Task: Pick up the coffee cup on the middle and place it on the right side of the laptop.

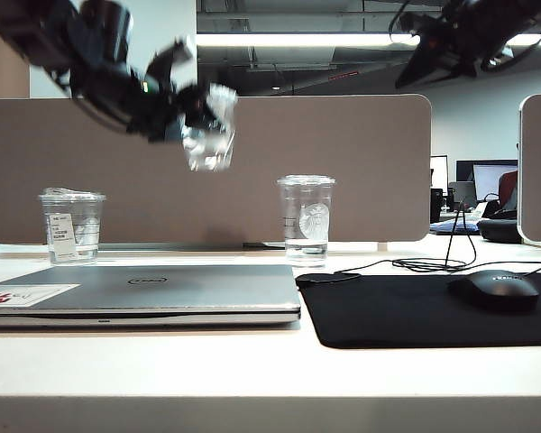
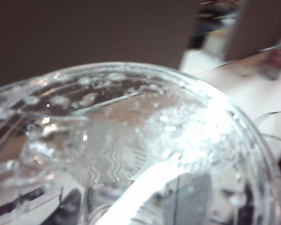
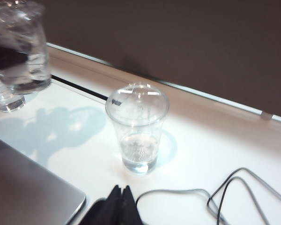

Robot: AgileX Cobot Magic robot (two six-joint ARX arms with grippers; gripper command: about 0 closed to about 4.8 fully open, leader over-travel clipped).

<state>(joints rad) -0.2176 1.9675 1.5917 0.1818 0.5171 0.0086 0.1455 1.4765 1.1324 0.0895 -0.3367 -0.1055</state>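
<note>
Left gripper (image 1: 197, 113), clamped on the coffee cup (image 1: 207, 126), carries it above the laptop (image 1: 144, 293); right gripper (image 3: 116, 206), fingers together, idles higher up.

the left gripper (image 1: 191, 115), closed on the coffee cup (image 1: 209, 128), is held high at upper left of the exterior view, above the laptop (image 1: 144, 290). right of the laptop, the table (image 1: 252, 370) is taken up by the mouse pad (image 1: 433, 311), mouse (image 1: 498, 289) and cable (image 1: 424, 264); the taller cup (image 1: 306, 218) is stood behind. the right gripper (image 3: 116, 206), jaws together, is kept overhead at upper right.
</note>
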